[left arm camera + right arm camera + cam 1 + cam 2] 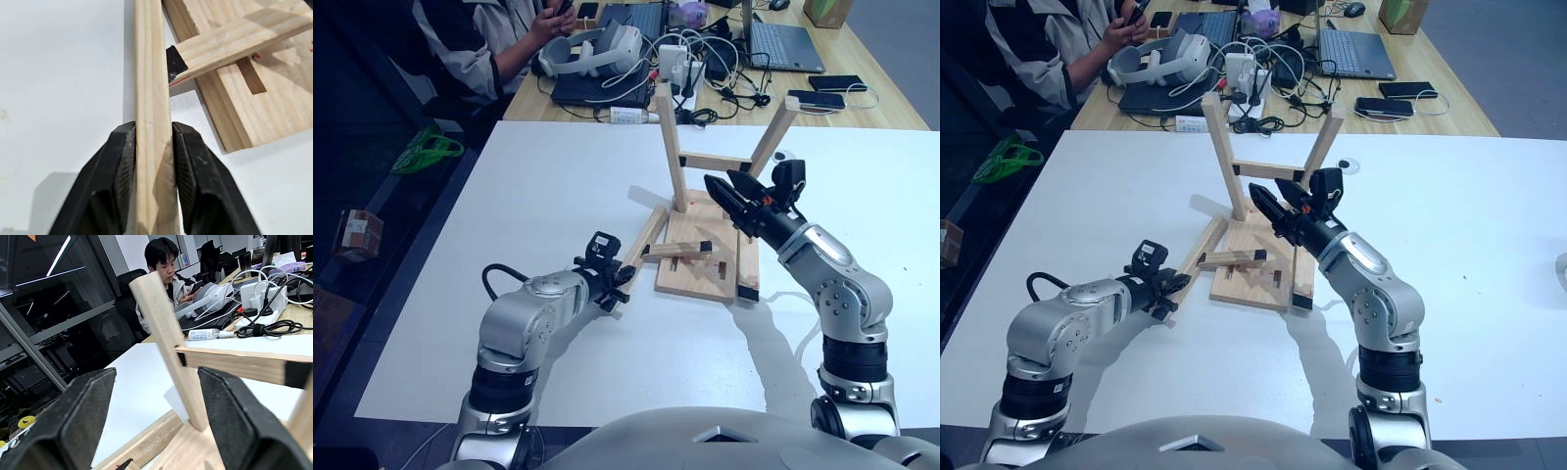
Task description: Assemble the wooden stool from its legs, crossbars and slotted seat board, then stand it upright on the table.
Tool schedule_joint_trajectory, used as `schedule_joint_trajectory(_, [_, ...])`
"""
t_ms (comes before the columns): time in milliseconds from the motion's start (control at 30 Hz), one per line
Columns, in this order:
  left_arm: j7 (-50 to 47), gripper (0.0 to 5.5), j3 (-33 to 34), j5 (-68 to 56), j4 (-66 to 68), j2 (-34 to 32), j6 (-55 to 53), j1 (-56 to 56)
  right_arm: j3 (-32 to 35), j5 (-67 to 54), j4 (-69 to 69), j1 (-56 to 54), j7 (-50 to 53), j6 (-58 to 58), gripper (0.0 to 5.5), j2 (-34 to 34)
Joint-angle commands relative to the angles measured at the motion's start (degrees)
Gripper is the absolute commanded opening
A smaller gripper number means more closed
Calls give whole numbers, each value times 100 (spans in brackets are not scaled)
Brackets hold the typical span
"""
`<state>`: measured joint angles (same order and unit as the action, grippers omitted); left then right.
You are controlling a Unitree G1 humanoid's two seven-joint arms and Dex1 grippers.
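One loose leg (149, 73) clamped in left pincer (153, 131); right pincer (722, 182) agape near upright leg (672, 147).

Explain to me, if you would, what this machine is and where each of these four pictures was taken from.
It is a humanoid robot with two arms, each ending in a two-fingered tool. Two pictures look down from its head; the other two come from cameras on its wrists. On the table lies the seat board with two legs standing on it, joined by a crossbar. The left tool is clamped on a loose leg lying beside the board. The right tool is open, holding nothing.
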<state>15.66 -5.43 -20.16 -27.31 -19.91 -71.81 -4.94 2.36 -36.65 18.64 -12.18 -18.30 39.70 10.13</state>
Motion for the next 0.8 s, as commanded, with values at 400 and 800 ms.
schedule_joint_trajectory(400, [1273,102,2523,-997,698,-822,972,-116,1047,-540,-775,-566,-74,35,308,164])
schedule_joint_trajectory(800, [1449,101,2810,-4335,85,126,1017,-1194,1937,-3089,-1755,-1083,-1017,1839,308,720])
